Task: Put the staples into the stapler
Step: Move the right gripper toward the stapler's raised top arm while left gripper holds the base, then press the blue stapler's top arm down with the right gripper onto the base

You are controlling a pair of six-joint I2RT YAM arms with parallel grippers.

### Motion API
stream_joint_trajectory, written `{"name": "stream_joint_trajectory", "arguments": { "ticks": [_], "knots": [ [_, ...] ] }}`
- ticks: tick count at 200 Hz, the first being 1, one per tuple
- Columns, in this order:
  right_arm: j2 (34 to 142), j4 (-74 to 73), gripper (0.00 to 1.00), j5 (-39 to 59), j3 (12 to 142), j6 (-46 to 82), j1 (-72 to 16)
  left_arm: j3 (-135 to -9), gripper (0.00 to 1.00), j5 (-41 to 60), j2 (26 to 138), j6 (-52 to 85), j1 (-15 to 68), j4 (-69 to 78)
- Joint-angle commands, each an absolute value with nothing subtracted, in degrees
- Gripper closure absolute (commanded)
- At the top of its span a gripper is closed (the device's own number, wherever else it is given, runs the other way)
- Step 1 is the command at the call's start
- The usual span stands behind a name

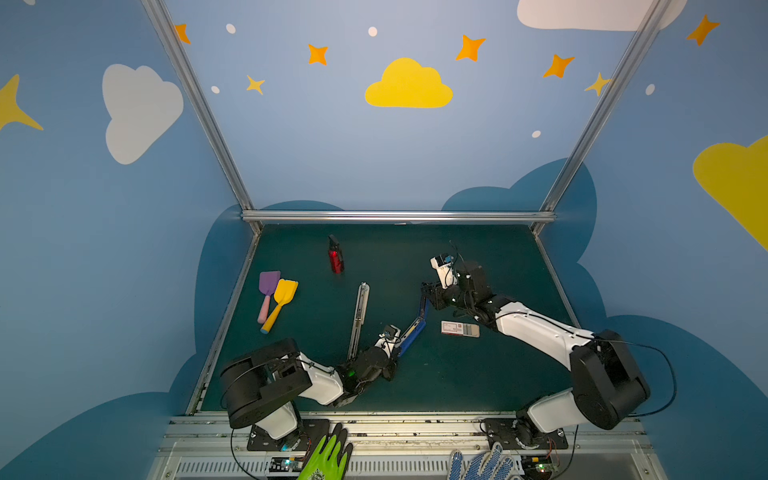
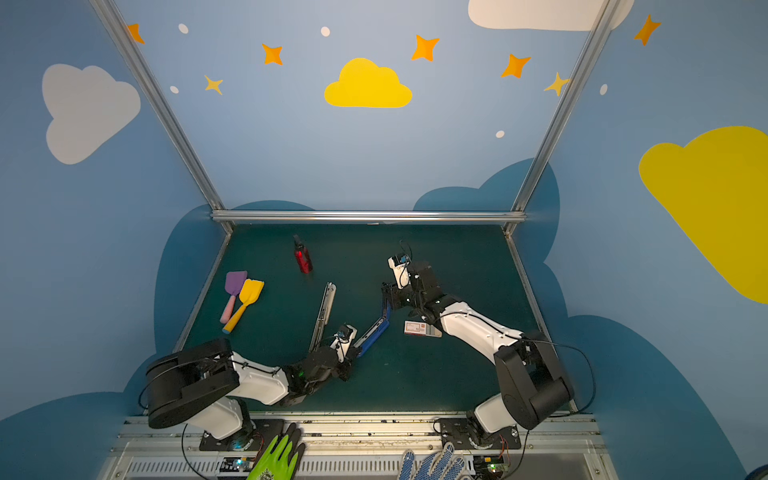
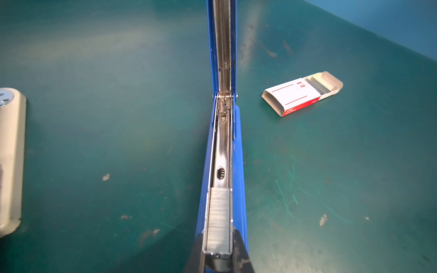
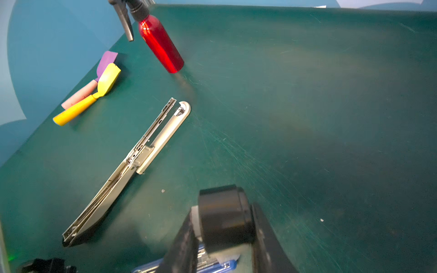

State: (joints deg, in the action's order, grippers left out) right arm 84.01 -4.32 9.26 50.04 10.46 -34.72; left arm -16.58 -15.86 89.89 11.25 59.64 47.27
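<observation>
The blue stapler (image 1: 411, 332) (image 2: 372, 334) is folded open on the green mat. My left gripper (image 3: 218, 257) (image 1: 397, 349) is shut on the front end of its lower half, one finger on each side of the metal channel. A grey strip of staples (image 3: 218, 217) lies in that channel close to my fingers. My right gripper (image 4: 224, 236) (image 1: 428, 293) is shut on the black end of the raised top arm. The white staple box (image 3: 300, 93) (image 1: 459, 329) with red print lies flat to the right, its tray slid partly out with grey strips showing.
A second, silver stapler (image 1: 359, 320) (image 4: 132, 160) lies opened out left of the blue one. A red spray bottle (image 1: 336, 257) stands further back. Purple (image 1: 268, 291) and yellow (image 1: 282, 299) spatulas lie at the left edge. Gloves (image 1: 328, 457) rest on the front rail.
</observation>
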Motion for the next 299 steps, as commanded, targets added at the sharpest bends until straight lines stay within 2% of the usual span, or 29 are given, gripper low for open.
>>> {"name": "stream_joint_trajectory", "arguments": {
  "ticks": [1, 96, 299],
  "knots": [
    [81.8, 2.2, 0.81, 14.0, 49.2, 15.1, -40.6, -18.3, 0.96, -16.4, 88.0, 9.3, 59.1, 54.5],
    [78.7, 6.3, 0.81, 7.3, 49.3, 13.8, -49.2, -18.8, 0.96, -14.9, 83.6, 7.9, 58.4, 53.1],
    [79.3, 6.3, 0.78, 7.4, 50.4, 14.2, -56.0, -21.2, 0.96, -13.7, 81.0, 7.5, 58.4, 48.7]
  ]
}}
